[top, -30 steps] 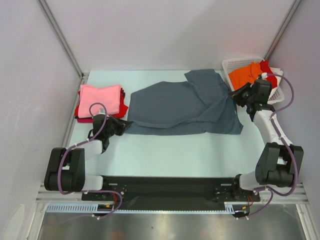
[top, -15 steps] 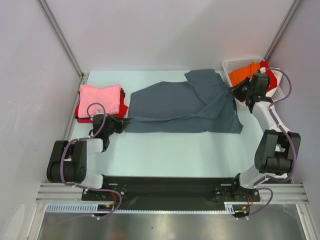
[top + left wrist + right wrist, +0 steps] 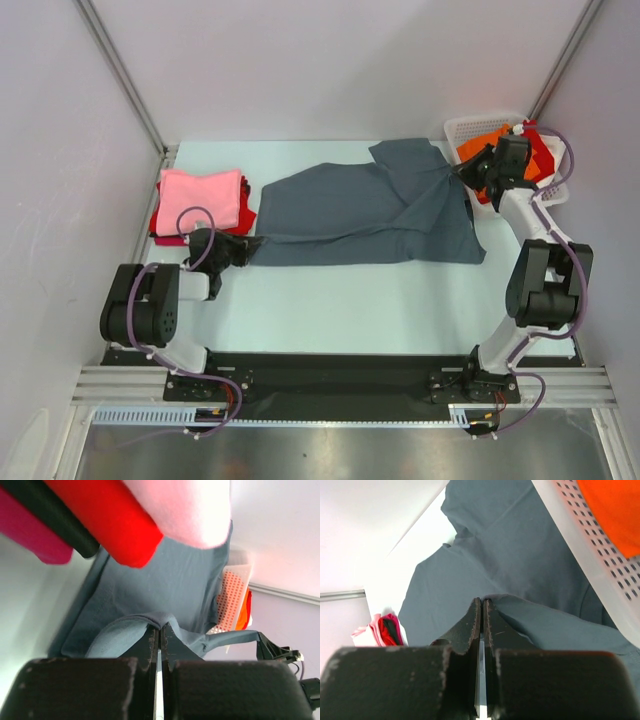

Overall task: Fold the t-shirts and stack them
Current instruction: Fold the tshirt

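Folding is judged to be the step in hand: the grey tee (image 3: 360, 215) is held stretched out on the table (image 3: 330, 300), with a lengthwise fold being laid, the long side nearest the robot lapped over onto the tee. The tee lies just beside the basket and reaches away from it toward the stack (image 3: 200, 200) of folded tees, which sits well apart from the basket. The edge nearest the basket is pinched by the right gripper (image 3: 470, 176), whose fingers (image 3: 470, 625) are seen closed on grey cloth. The corner farthest from the basket is clamped likewise by the left gripper (image 3: 247, 247), its fingertips (image 3: 150, 641) pressed together on a gathered ridge. Letting go of the cloth is judged to come next, which calls for both grippers to open.
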Robot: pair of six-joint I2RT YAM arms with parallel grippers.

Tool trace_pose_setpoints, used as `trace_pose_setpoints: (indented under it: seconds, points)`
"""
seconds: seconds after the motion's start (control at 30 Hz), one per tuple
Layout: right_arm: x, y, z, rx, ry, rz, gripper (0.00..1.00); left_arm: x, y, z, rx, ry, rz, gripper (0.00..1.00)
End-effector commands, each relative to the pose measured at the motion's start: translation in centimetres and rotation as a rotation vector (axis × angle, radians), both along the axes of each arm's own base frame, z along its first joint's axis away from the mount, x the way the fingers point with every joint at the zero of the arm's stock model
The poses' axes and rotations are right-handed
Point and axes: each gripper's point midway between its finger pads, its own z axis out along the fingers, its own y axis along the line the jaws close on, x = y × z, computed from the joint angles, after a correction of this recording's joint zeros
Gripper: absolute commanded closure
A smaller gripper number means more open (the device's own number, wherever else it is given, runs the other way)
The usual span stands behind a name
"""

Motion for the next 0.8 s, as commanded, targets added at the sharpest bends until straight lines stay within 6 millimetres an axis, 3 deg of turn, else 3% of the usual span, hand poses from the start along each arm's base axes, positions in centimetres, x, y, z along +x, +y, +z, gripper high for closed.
trace_pose_setpoints:
  seconds: [0.0, 0.03, 0.07, 0.1, 0.13, 0.17, 0.2, 0.23, 0.3, 0.33, 0.37, 0.4, 0.43, 0.47, 0.53, 0.57, 0.6, 0.63, 0.67, 0.77]
  points:
    - [2.4, -0.2, 3.0, -0.027, -0.094, -0.010, 1.00, 2.3, 1.0, 1.7, 0.004, -0.069, 0.052, 1.00]
    - [2.9, 0.0, 3.4, -0.029, -0.105, -0.003, 1.00, 2.3, 1.0, 1.5, 0.002, -0.063, 0.057, 0.98]
    - [3.3, 0.1, 3.6, -0.032, -0.112, 0.001, 0.94, 2.5, 1.1, 1.4, 0.005, -0.066, 0.062, 0.83]
    - [3.8, 0.1, 2.7, -0.031, -0.092, 0.004, 0.74, 2.6, 1.1, 1.5, 0.012, -0.075, 0.059, 0.74]
    - [3.8, 0.1, 2.3, -0.031, -0.073, 0.005, 0.61, 2.7, 1.1, 1.7, 0.017, -0.077, 0.053, 0.63]
    - [4.1, 0.2, 2.8, -0.034, -0.077, 0.006, 0.44, 2.7, 1.1, 1.6, 0.025, -0.070, 0.052, 0.38]
    - [3.9, 0.3, 2.7, -0.038, -0.067, 0.006, 0.26, 2.6, 1.1, 1.8, 0.044, -0.077, 0.042, 0.31]
    - [3.5, 0.3, 2.5, -0.045, -0.050, 0.002, 0.23, 2.3, 1.1, 2.3, 0.052, -0.085, 0.034, 0.27]
    - [2.1, 0.3, 1.4, -0.057, -0.025, -0.015, 0.23, 1.9, 1.2, 3.0, 0.076, -0.108, 0.029, 0.22]
    - [1.5, 0.3, 3.6, -0.059, -0.097, -0.025, 0.24, 1.1, 1.3, 2.5, 0.089, -0.086, 0.029, 0.21]
    - [0.8, 0.3, 3.9, -0.039, -0.113, -0.043, 0.25, 0.7, 1.5, 4.0, 0.110, -0.129, 0.030, 0.21]
    - [-1.0, 0.4, 1.0, -0.024, -0.063, -0.050, 0.30, 0.4, 1.8, 4.3, 0.128, -0.140, 0.044, 0.20]
    - [-1.8, 0.4, 3.9, -0.022, -0.160, -0.061, 0.32, -0.6, 2.0, 3.8, 0.143, -0.119, 0.048, 0.21]
    - [-2.7, 0.3, 3.3, 0.000, -0.152, -0.091, 0.34, -1.1, 2.2, 5.1, 0.165, -0.159, 0.053, 0.21]
    - [-5.6, 0.2, 1.8, 0.017, -0.145, -0.121, 0.39, -2.6, 2.6, 4.4, 0.198, -0.132, 0.075, 0.22]
    - [-6.5, -0.1, 1.4, 0.019, -0.141, -0.154, 0.39, -3.2, 2.7, 5.7, 0.206, -0.174, 0.090, 0.22]
    - [-7.2, -0.3, 1.2, 0.041, -0.145, -0.180, 0.41, -4.2, 2.6, 4.9, 0.216, -0.159, 0.096, 0.22]
    - [-8.9, -0.3, -1.6, 0.049, -0.094, -0.201, 0.41, -4.7, 3.2, 4.3, 0.234, -0.142, 0.132, 0.22]
    - [-9.9, -0.7, -0.9, 0.051, -0.123, -0.236, 0.43, -5.1, 3.4, 4.3, 0.232, -0.148, 0.160, 0.24]
    - [-12.8, -1.9, -3.0, 0.048, -0.110, -0.327, 0.44, -6.5, 3.8, 3.4, 0.229, -0.145, 0.217, 0.26]
